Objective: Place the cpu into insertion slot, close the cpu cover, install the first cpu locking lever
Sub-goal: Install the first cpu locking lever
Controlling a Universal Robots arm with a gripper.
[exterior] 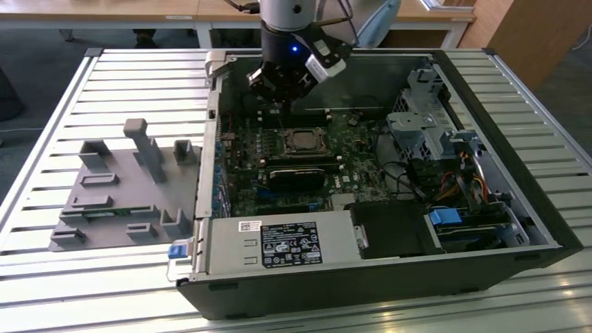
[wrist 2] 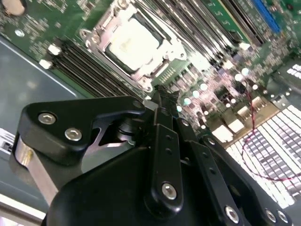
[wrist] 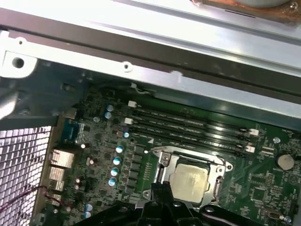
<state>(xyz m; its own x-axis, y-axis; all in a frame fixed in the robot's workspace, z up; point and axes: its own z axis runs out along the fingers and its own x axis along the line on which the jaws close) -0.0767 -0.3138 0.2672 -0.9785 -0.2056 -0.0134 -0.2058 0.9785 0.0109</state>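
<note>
The cpu [wrist 2: 134,40] lies flat in the insertion slot [exterior: 299,141] on the green motherboard, its dull silver top showing. The silvery cpu cover [wrist 2: 157,66] is down around it, framing the chip. In the first wrist view the cpu [wrist: 189,181] and the cpu cover [wrist: 163,160] sit just beyond my fingertips. My gripper [exterior: 277,104] hangs inside the open computer case, a little above the board and beside the socket's edge. Its black fingers [wrist 2: 162,101] are pressed together with nothing between them.
Long black memory slots [wrist: 188,129] run beside the socket. The case holds a power supply [exterior: 287,243], a drive cage [exterior: 430,128] and loose cables [exterior: 462,187]. A grey fixture block [exterior: 120,187] stands on the slatted table at the exterior view's left.
</note>
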